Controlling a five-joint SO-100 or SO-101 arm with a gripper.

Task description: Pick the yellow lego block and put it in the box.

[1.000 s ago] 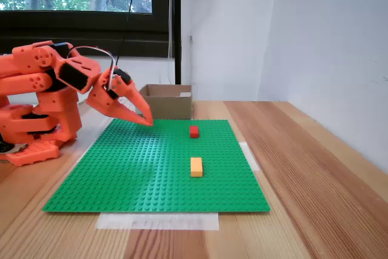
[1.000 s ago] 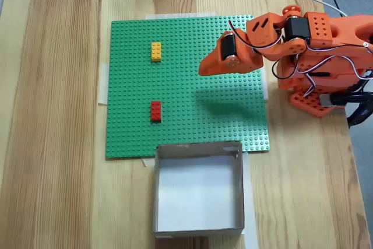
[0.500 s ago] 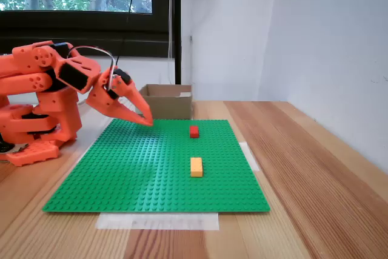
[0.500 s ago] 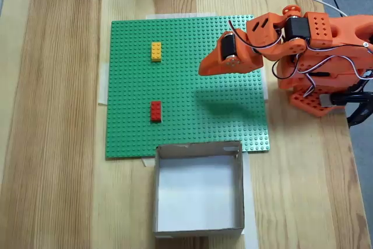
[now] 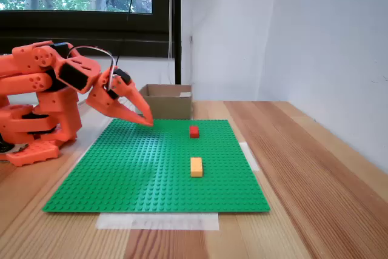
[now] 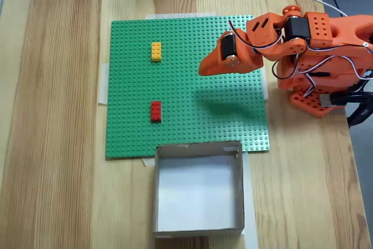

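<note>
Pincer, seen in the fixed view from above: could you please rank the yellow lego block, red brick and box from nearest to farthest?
From the pincer:
1. yellow lego block, up-left on the baseplate.
2. red brick, down-left.
3. box, below, past the baseplate's edge.

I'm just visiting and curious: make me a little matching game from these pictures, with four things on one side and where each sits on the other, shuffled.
Things:
1. yellow lego block
2. red brick
3. cardboard box
4. gripper

Places, as the top-down fixed view shows them:
A. on the bare wood, just past the green baseplate's lower edge
B. raised over the baseplate's right part, holding nothing
C. on the baseplate, the brick farther from the box
D. on the baseplate, the brick nearer the box

Pairs: 1-C, 2-D, 3-A, 4-B
</note>
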